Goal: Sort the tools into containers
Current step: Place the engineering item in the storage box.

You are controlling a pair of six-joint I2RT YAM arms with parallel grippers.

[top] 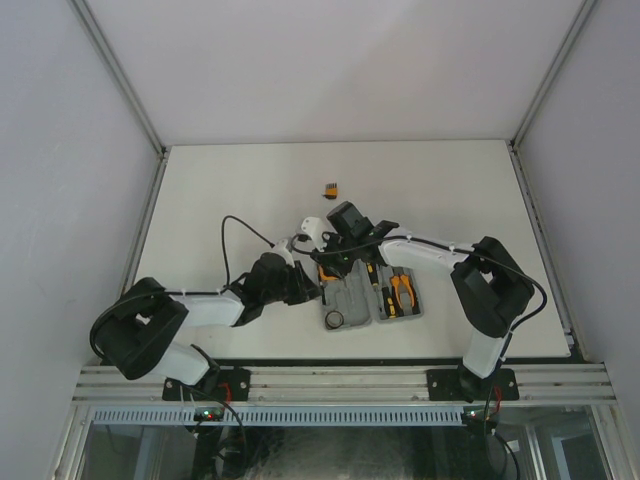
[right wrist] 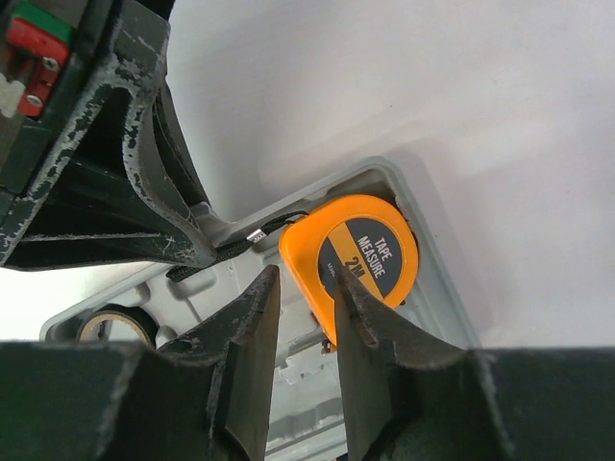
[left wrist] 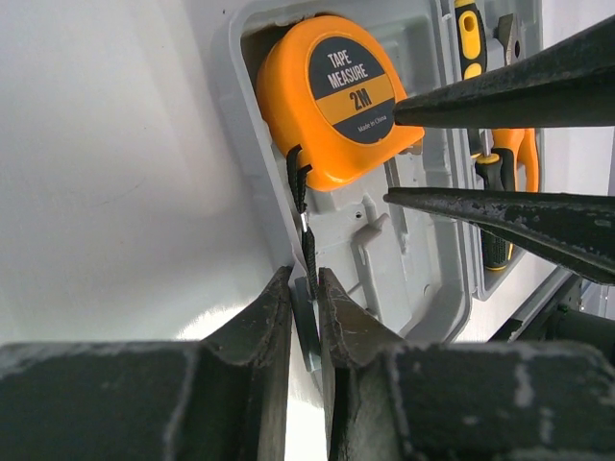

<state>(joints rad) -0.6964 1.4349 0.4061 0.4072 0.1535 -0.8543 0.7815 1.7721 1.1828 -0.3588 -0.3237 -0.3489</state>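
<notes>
Your left pincer [left wrist: 304, 285] is clamped on the wall of the grey tool case [left wrist: 423, 279]. Your right pincer [right wrist: 306, 280] straddles the edge of the tape measure [right wrist: 370, 250], jaws slightly apart; can't tell if they grip it. The tape measure sits in the case's far-left recess. The case lies open by the near edge of the table [top: 450, 190], about midway. The pliers [top: 402, 290] are inside. The orange-black block [top: 329, 187] is loose toward the far edge.

Left tool [left wrist: 306, 288] clamped nearly shut; right tool [right wrist: 307, 298] jaws narrowly parted
</notes>
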